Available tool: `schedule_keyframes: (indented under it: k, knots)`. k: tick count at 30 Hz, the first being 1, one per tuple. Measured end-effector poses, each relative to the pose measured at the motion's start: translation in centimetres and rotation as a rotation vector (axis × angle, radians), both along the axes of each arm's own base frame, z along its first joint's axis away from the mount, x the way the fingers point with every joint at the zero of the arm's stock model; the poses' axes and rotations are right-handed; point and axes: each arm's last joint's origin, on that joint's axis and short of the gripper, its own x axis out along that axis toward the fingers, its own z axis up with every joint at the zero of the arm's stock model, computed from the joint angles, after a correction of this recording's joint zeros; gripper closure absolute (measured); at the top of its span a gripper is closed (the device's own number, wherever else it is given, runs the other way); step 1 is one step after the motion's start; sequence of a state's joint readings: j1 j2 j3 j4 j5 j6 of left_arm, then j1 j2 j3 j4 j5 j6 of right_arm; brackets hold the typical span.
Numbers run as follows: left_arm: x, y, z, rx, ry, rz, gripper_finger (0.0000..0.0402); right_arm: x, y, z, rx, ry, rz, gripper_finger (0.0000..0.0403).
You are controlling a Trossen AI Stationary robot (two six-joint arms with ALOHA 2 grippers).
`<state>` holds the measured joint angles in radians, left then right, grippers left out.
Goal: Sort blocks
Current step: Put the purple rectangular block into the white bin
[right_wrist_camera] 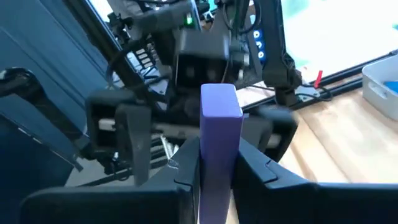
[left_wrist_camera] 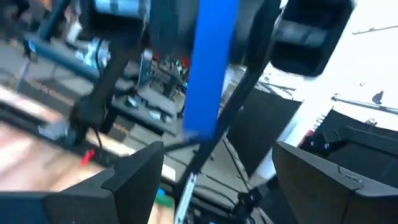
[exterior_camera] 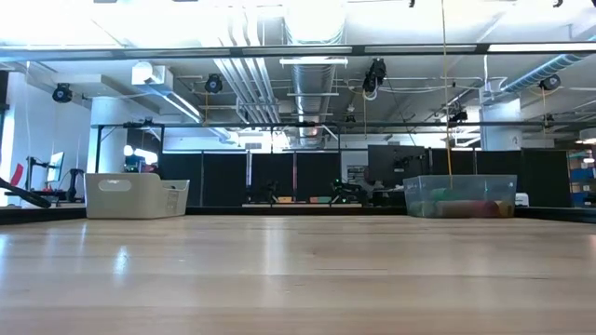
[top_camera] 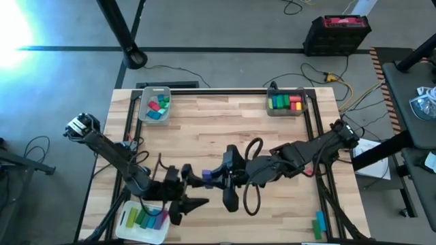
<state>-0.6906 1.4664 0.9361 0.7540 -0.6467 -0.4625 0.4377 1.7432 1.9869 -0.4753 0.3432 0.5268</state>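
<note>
one purple block (right_wrist_camera: 220, 143) between right tool (right_wrist_camera: 214, 163) fingers

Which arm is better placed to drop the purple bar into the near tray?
Left. The left gripper, jaws open, faces the bar and is nearer the tray. The right gripper clamps the bar mid-table, farther from that tray, so a handover looks likely.

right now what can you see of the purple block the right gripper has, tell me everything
The purple block is a long, smooth bar with a square end, plain and solid in colour, looking like painted wood or plastic. It stands upright between the fingers of the right gripper, which pinch its lower part while the upper end sticks out free. From above it shows as a small purple piece held over the table's front middle, close to the left gripper. Nothing else touches it.
</note>
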Motion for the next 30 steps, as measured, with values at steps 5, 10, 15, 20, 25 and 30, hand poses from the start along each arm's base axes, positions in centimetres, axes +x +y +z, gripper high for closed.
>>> schedule_keyframes:
  k: [5, 10, 15, 20, 25, 30]
  knots:
    - [-0.3, 0.6, 1.8, 0.074, -0.018, 0.13, 0.0127, 0.1, -0.1, -0.2, 0.069, 0.012, -0.023, 0.0348]
    - [-1.0, 1.2, 2.8, 0.098, -0.013, 0.14, 0.0182, 0.3, -0.3, 0.0, 0.113, -0.012, -0.042, 0.0348]
    - [-1.1, 1.3, 2.9, 0.106, -0.011, 0.126, 0.0246, 0.5, -0.7, 0.1, 0.141, -0.022, -0.055, 0.0349]
    - [-1.0, 1.4, 2.9, 0.109, -0.007, 0.139, 0.0278, 0.9, -1.0, -0.3, 0.162, -0.012, -0.073, 0.0349]
    - [-0.9, 1.5, 2.9, 0.132, 0.002, 0.142, 0.0302, 1.1, -1.3, -0.4, 0.171, -0.01, -0.08, 0.0349]
    - [-0.8, 1.5, 2.9, 0.117, -0.001, 0.131, 0.0349, 1.1, -1.5, -0.4, 0.164, -0.012, -0.075, 0.0348]
